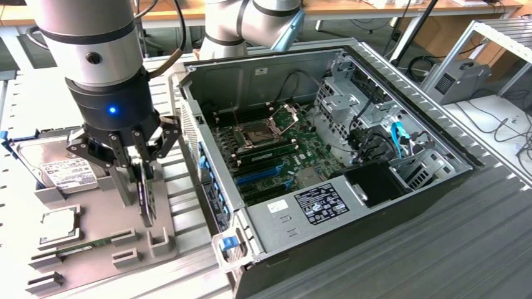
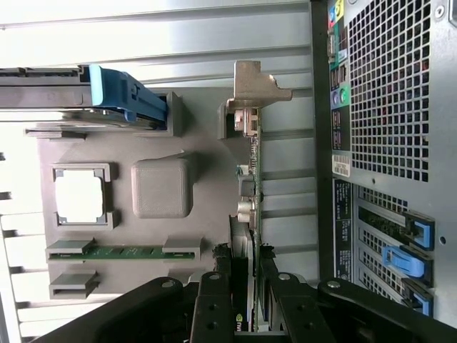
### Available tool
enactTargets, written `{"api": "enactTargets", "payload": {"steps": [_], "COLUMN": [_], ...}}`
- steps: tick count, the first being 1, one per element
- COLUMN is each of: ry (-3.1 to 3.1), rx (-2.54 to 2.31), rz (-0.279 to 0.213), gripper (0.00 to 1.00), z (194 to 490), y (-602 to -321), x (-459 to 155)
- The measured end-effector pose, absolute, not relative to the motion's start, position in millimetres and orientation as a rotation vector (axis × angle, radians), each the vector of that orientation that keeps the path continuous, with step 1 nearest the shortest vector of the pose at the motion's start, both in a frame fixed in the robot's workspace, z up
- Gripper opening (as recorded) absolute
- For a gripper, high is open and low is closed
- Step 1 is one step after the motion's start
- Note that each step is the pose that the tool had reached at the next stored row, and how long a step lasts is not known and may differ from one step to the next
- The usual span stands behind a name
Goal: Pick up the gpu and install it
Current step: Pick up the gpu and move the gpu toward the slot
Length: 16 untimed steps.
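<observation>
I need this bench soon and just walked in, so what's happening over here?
The robot arm's pincer is closed on the gpu, which stands upright on edge at the grey parts tray, beside the open computer case. Its lower edge sits near its holder; whether it has lifted clear is hard to tell. The blue slots inside the case are bare, so the card is not yet installed.

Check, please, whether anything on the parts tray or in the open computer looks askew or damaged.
Nothing stands out. The gpu stands on edge, straight, held by the claw over the tray; the hard drive, processor and memory stick sit in their holders, and the computer shows no damage.
</observation>
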State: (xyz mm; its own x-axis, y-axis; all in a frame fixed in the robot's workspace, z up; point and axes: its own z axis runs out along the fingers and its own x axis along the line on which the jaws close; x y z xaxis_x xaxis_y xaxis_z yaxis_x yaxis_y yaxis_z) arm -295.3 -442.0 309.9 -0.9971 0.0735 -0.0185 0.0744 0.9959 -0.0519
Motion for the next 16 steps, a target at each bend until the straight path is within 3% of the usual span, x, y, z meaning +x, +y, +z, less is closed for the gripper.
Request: {"api": "enactTargets", "payload": {"steps": [16], "ry": [3.122], "rx": [0.116], "rz": [-0.082], "gripper": [0.26], "z": [326.5], "y": [-442.0], "x": [-295.3]}}
